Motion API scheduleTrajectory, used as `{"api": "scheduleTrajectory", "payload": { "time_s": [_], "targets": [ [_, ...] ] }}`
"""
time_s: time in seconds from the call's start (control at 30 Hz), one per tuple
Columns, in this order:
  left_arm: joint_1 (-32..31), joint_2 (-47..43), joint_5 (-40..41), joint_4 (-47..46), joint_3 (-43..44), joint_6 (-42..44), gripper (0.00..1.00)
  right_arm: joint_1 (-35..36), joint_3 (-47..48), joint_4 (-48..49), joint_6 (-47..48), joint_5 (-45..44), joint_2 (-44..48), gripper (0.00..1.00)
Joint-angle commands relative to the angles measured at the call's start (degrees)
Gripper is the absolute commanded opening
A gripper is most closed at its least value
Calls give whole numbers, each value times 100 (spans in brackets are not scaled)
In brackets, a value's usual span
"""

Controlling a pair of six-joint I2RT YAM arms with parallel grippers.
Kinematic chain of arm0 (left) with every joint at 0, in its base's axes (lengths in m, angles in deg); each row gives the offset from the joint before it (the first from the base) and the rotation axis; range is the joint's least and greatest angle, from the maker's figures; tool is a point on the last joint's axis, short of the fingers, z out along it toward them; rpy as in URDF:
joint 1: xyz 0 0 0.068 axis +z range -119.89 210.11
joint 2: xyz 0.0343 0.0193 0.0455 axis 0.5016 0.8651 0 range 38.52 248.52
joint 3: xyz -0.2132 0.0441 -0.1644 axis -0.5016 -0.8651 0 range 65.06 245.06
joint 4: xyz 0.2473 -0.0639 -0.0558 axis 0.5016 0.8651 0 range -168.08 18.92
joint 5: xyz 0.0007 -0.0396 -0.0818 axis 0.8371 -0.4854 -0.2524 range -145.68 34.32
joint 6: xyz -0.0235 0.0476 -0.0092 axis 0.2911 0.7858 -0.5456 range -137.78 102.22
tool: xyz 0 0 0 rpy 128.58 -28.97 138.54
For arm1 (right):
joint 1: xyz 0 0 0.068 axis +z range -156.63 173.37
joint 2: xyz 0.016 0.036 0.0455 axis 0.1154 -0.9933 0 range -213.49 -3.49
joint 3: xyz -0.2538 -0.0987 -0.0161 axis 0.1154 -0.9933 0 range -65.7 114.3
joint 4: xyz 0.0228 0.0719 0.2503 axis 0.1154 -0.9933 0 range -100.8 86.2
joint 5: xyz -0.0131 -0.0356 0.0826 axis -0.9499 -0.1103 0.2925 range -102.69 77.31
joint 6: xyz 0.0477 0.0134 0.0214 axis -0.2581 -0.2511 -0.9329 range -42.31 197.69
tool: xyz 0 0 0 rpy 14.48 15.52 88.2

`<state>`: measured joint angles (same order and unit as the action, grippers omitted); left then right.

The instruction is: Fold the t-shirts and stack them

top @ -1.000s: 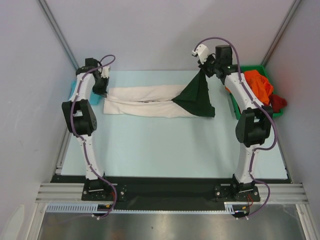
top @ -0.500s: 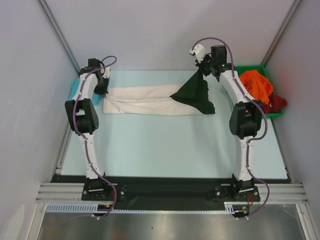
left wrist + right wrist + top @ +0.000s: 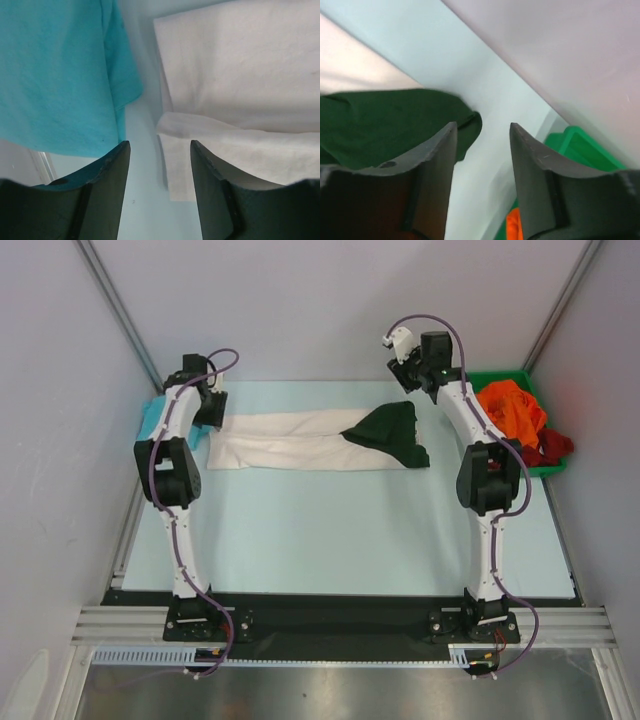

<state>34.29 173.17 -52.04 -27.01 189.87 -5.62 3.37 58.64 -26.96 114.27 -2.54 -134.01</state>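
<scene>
The cream shirt (image 3: 295, 440) is laid on the table (image 3: 350, 530) as a long folded band. Its left end is just beside the left gripper (image 3: 159, 150), and its dark green sleeve (image 3: 390, 430) is bunched beneath the right gripper (image 3: 482, 130). Both pairs of jaws are spread and nothing is pinched. Only a lengthwise fold is judged done; crosswise folds and stacking are left. A teal shirt (image 3: 55, 75) is seen flat on the left jaws' other side. An orange shirt (image 3: 510, 410) and a dark red shirt (image 3: 555, 447) are heaped in the green bin (image 3: 512, 375) beyond the right jaws.

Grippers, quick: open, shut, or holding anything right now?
Left gripper: open, holding nothing, by the end of the cream t-shirt.
Right gripper: open, holding nothing, above the dark green sleeve.
</scene>
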Motion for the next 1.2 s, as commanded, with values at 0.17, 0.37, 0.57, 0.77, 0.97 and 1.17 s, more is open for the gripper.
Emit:
{"api": "scheduleTrajectory", "payload": {
  "time_s": [0.17,0.37,0.57,0.77,0.97,1.17],
  "targets": [
    [-296,-1098,-100,-88,-1088,-3,56,46,-1042,-556,393,810,1046,55],
    [-304,-765,-320,-1,-1363,-12,53,142,-849,-1700,543,1472,616,54],
    [-322,-475,-276,-18,-1617,67,51,222,-517,-2105,771,1718,247,55],
    [-322,-264,-162,-44,-1688,102,49,362,-384,-2298,965,1648,-96,56],
    [-331,-229,-74,-53,-1715,137,49,354,-225,-2316,1000,1578,-369,56],
    [-348,-220,-30,-53,-1732,146,48,371,-129,-2229,948,1490,-553,55]
  ]
}}
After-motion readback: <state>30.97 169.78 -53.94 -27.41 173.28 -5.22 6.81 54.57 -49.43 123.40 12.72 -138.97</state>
